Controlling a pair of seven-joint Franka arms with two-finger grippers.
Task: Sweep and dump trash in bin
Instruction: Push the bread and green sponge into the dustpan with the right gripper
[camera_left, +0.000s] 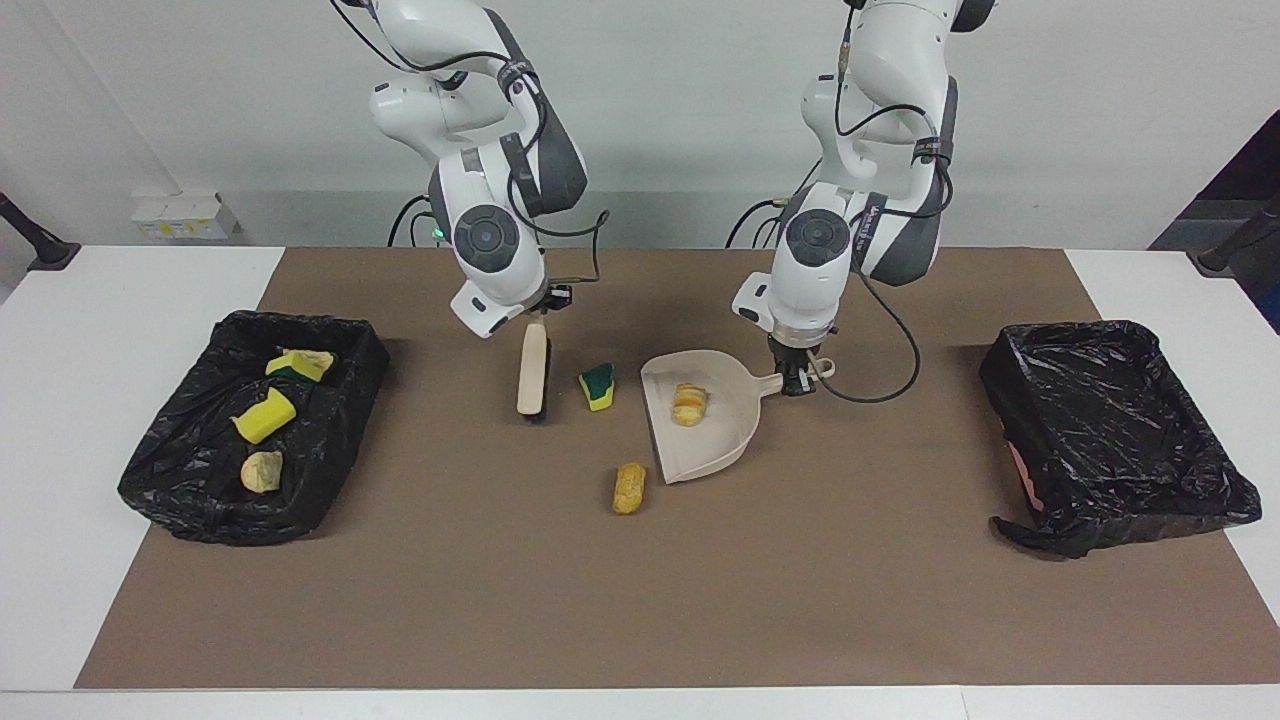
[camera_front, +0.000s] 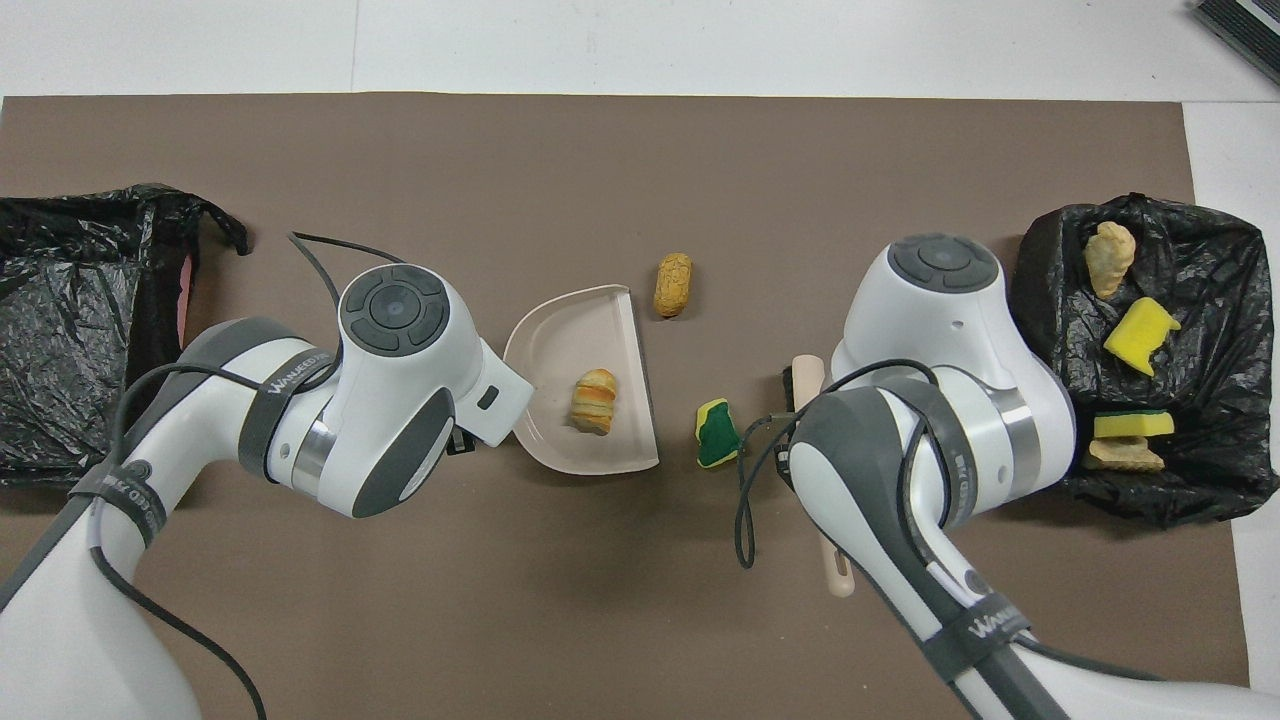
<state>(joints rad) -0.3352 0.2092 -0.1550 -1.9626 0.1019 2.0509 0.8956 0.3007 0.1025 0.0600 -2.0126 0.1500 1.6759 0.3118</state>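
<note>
We have the left end effector (camera_left: 797, 381) closed on the dustpan (camera_left: 700, 425) handle, pan flat on the table (camera_left: 640, 600) mat with one pastry piece (camera_left: 689, 404) in it. Right end effector (camera_left: 540, 318) grips the brush (camera_left: 532, 372), bristles down on the mat. Green-and-yellow sponge piece (camera_left: 598, 386) sits between brush and pan mouth; a second pastry piece (camera_left: 629, 488) lies just off the pan's lip, farther from the robots. The bin (camera_left: 250, 425) at the right arm's end already holds several scraps; the other bin (camera_left: 1110, 430) looks empty. Risks as we judge them: the brush stroke could push the sponge past the pan edge or knock the pan sideways. The loose pastry lies off the brush's line, so it could get missed. Tilting the pan in transit could roll the pastry out before the bin.
</note>
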